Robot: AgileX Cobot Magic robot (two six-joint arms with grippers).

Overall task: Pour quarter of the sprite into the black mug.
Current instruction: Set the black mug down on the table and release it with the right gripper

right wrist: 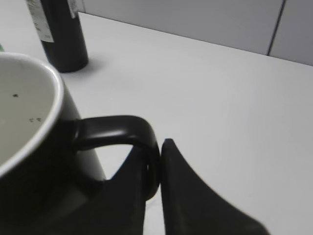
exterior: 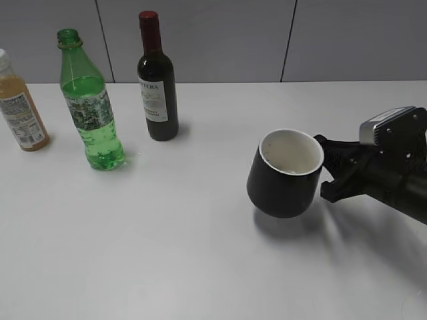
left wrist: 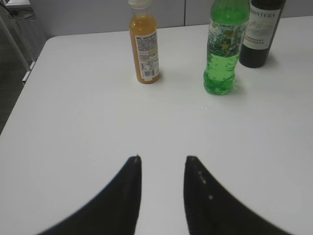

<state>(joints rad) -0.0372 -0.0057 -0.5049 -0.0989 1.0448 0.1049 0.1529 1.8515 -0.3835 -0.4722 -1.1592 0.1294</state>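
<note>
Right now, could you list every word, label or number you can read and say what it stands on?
"MONTERA": wine bottle label; the exterior view shows only "TERA".
Orange juice bottle label: print too small to read.
Sprite label: pattern only, no readable words.
Black mug: no text visible.

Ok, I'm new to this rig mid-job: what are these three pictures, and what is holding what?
It is a two-armed table robot. The exterior view looks down at the white table; the other two views come from a camera on each wrist. At the back stand an orange juice bottle, the green sprite and a dark wine bottle. The right gripper has its jaws closed on the handle of the black mug, which is tilted and looks lifted. The left gripper is open and holds nothing, facing the bottles.
</note>
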